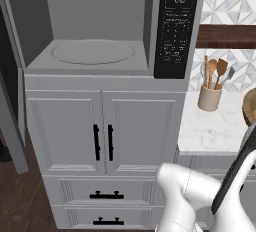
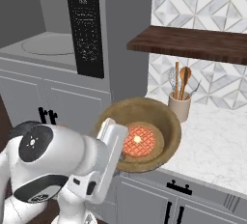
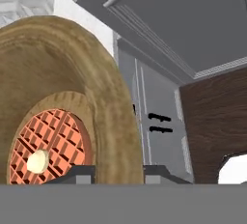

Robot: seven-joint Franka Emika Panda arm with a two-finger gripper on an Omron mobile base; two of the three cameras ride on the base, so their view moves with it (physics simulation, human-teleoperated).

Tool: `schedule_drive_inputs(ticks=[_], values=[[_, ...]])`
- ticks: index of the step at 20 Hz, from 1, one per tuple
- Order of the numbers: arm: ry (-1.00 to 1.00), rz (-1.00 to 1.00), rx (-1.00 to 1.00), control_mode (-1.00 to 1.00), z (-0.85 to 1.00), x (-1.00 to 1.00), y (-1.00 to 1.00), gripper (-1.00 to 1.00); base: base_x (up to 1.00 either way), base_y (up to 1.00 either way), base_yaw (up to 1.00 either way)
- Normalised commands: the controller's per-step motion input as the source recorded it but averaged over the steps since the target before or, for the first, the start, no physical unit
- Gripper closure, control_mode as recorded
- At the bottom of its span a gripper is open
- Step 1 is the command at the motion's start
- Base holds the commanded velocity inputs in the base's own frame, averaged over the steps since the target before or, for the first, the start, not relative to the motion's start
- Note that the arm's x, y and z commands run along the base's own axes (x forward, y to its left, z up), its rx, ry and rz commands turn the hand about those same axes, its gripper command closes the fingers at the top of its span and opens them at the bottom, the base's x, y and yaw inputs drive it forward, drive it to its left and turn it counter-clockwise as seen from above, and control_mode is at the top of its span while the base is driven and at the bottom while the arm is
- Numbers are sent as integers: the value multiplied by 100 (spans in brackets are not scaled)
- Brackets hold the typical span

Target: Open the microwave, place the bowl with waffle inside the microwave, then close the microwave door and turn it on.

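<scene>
so the microwave (image 1: 95, 31) is standing wide open, grey cavity and round turntable (image 1: 93, 52) bare, button panel (image 1: 176, 26) on its right side. the microwave door (image 1: 12, 111) is swung out on the left of it, seen edge-on.

the bowl with waffle (image 2: 142, 138) is off the bench (image 2: 217, 146) and up in the air, to the right of the microwave and lower than the cavity floor, over the bench's front edge. in the hand view the claw (image 3: 118, 174) has one dark tip on each side of the near rim, so it looks pinched onto the rim with the wall between the tips.

handling guess: wooden bowl, stiff, probably light, not fragile. rim pinch is the only real hold on something this wide and shallow, but it hangs the whole bowl off one side, so it may pivot in the grip. it already looks tilted toward the robot. the waffle (image 2: 140, 141) with the pale blob on top just sits loose in there and could slide.

utensil cup (image 2: 179, 103) is behind the bowl, near the wall, apart from it.
</scene>
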Motion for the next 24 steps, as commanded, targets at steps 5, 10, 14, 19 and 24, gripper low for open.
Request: schedule_drive_inputs(ticks=[5,10,14,19,24], values=[[-43,-35,3,-100,49,-54,99,100,0,0,0],[-12,-14,0,-100,41,-2,100,100,0,0,0],[0,3,0,-100,26,2,100,100,0,0,0],[-2,16,0,-100,2,0,100,100,0,0,0],[-1,25,-11,-100,0,0,92,100,0,0,0]])
